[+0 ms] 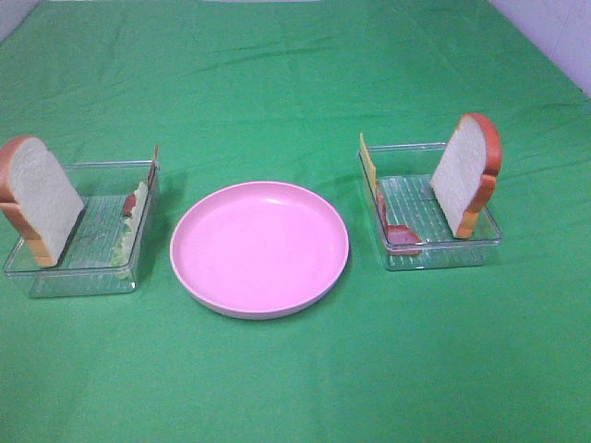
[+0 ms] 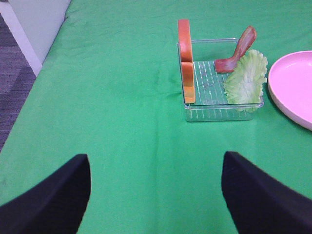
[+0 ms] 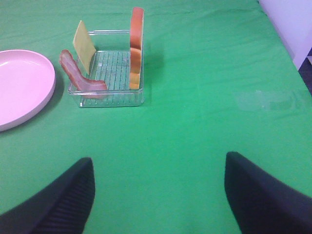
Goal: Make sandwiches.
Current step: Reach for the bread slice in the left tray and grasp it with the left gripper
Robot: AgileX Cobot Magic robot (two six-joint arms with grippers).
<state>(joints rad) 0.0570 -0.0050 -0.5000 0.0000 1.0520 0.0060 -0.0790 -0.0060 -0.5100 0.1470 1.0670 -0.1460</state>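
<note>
The left hand (image 2: 155, 165) and right hand (image 3: 158, 165) are both hanging spread and empty over the near desk (image 1: 295, 388). So the first fetch is likely calling for pinching the upright left bread slice (image 1: 37, 198) across its thin faces and laying it flat on the single pink plate (image 1: 259, 245). Two trays are sharing two slices (image 1: 466, 175) and two bacon strips (image 2: 239, 48): the left tray (image 1: 78, 281) is adding one lettuce leaf (image 2: 246, 78), the right tray (image 1: 443, 260) one cheese square (image 1: 369, 166).

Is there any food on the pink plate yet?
No, the pink plate is bare, with only its smooth pink surface showing inside the rim.
</note>
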